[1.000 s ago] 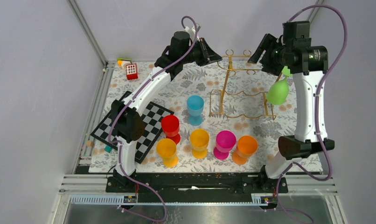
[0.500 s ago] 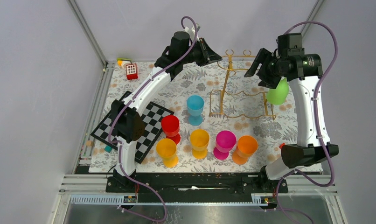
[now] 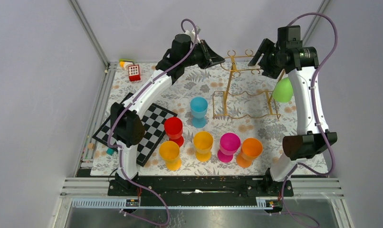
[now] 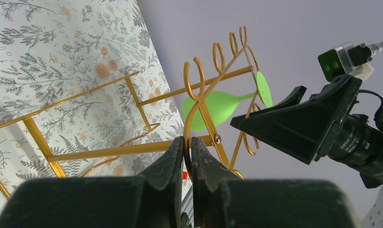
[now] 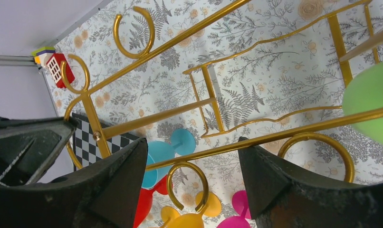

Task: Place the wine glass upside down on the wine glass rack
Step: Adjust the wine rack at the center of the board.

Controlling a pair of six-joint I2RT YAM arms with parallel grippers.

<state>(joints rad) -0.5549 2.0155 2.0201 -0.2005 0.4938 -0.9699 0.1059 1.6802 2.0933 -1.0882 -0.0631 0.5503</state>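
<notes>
Wine glass (image 3: 283, 90), green, one, inverted on one gold-wire wine glass rack (image 5: 156, 117); six coloured glasses (image 3: 203, 142) upright; left tool (image 4: 187, 142) clamps rack; right tool (image 5: 193, 142) agape.

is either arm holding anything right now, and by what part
The left tool is shut on the wine glass rack, pinching a thin gold wire just below a curled hook. The right tool is open, holding nothing.
</notes>
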